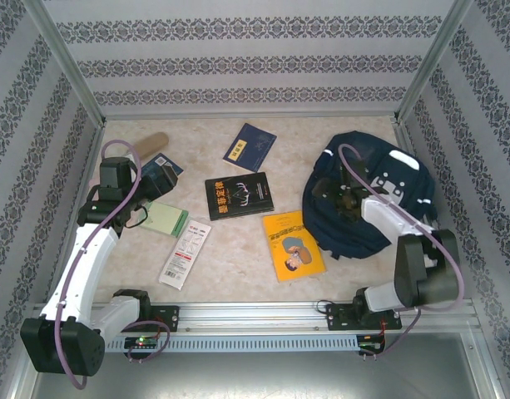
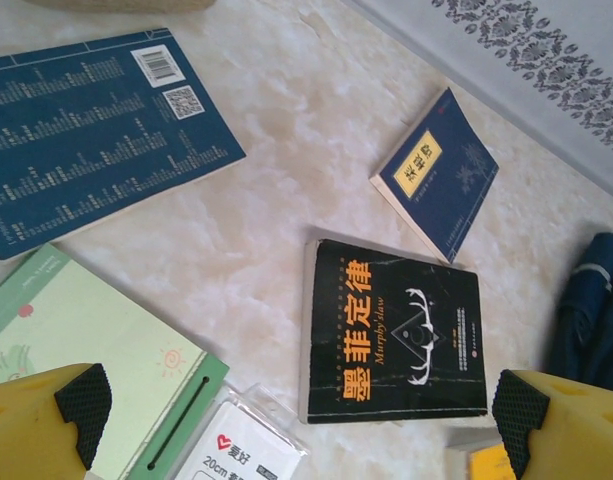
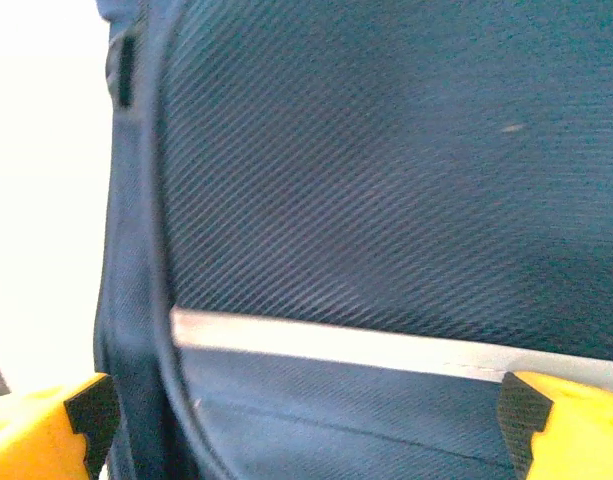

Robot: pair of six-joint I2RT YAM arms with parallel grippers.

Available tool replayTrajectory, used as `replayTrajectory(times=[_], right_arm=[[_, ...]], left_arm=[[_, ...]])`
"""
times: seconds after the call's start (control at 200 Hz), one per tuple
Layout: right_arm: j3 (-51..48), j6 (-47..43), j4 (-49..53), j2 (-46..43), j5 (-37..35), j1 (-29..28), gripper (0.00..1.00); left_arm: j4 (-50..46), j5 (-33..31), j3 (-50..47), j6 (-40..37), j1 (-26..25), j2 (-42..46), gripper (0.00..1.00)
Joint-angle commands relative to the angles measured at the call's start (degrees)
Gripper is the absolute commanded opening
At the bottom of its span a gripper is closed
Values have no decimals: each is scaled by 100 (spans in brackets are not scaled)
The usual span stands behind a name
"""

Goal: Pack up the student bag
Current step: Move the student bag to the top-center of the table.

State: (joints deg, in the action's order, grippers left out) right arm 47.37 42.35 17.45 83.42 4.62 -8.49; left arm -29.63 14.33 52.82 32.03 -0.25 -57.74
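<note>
The student bag, navy with white stripes, lies on the right of the table. My right gripper hovers open just over its left side. In the right wrist view the bag's weave and a white stripe lie between the spread fingertips, with nothing gripped. My left gripper is open at the left, above a green notebook and a packaged ruler. Its yellow fingers stand wide apart and hold nothing.
A black book lies mid-table, with a small blue booklet behind it and a yellow book beside the bag. A dark teal book and a tan object sit at the back left. Patterned walls enclose three sides.
</note>
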Motion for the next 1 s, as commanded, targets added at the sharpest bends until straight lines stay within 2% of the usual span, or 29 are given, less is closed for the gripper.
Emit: replayTrajectory(times=[0.0,0.235,0.495,0.649,0.814,0.994], right_arm=[[445,310,-176,532,591,-501,98],[1816,565,-243,1721,716,-1447,98],[3749,599,27,3082,1018,-2102,98],[4676,573,118,3659,1181,-2262,98],[5007,182,478,3432,970,-2187,98],[4079,-250,672,2353,500,-1856,98]], left_arm=[[-196,235,-16,-270,60,98,100],[-193,361,-173,-781,56,4,100],[-160,456,-158,-987,56,-73,100],[-201,482,-138,-1066,60,-28,100],[-218,490,-132,-1087,60,-36,100],[-83,629,-228,-865,43,-98,100]])
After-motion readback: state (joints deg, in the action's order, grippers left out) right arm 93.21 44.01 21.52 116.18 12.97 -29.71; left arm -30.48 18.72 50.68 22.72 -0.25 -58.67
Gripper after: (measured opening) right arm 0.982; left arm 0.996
